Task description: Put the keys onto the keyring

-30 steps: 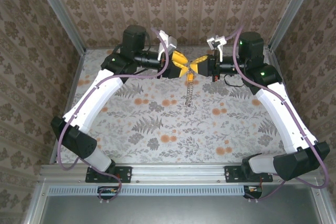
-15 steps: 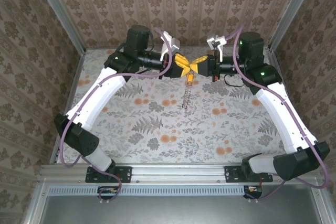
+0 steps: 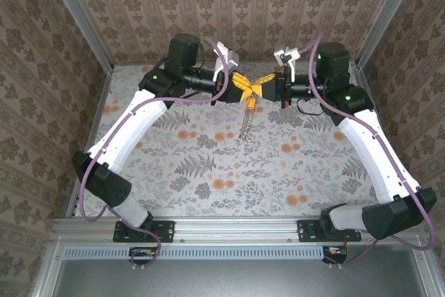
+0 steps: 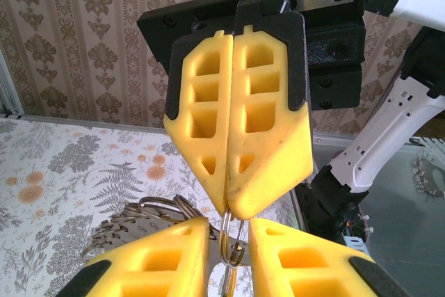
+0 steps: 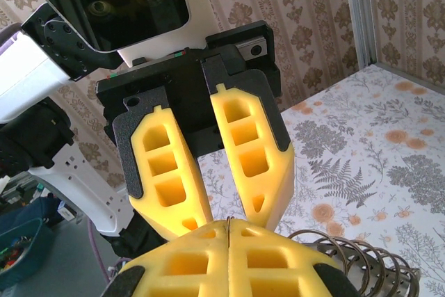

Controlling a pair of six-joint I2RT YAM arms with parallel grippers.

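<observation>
Both arms reach in over the far half of the flower-printed bench (image 3: pixel 208 172) and meet tip to tip above it. The right end effector (image 3: pixel 259 89) is pressed together. In the left wrist view its yellow fingers (image 4: pixel 268 123) lie flush against each other and pinch a thin metal loop (image 4: pixel 233 241) at the very tip. The left end effector (image 3: pixel 243 87) faces it with its jaws a little apart, one finger on each side of that same loop. A slim gap shows on both sides, though whether either pad actually touches the wire I cannot tell. The keyring (image 3: pixel 245 123) hangs from this meeting point as a slender chain, dropping straight down toward the cloth. Its lower end is well above the bench surface. Just beside the loop, a coil of silvery rings (image 5: pixel 361 255) bunches up below the pinched fingertips, clear of the bench. A small orange-yellow bit sits just beneath the fingertips in the top view, too small to tell apart from the fingers.
</observation>
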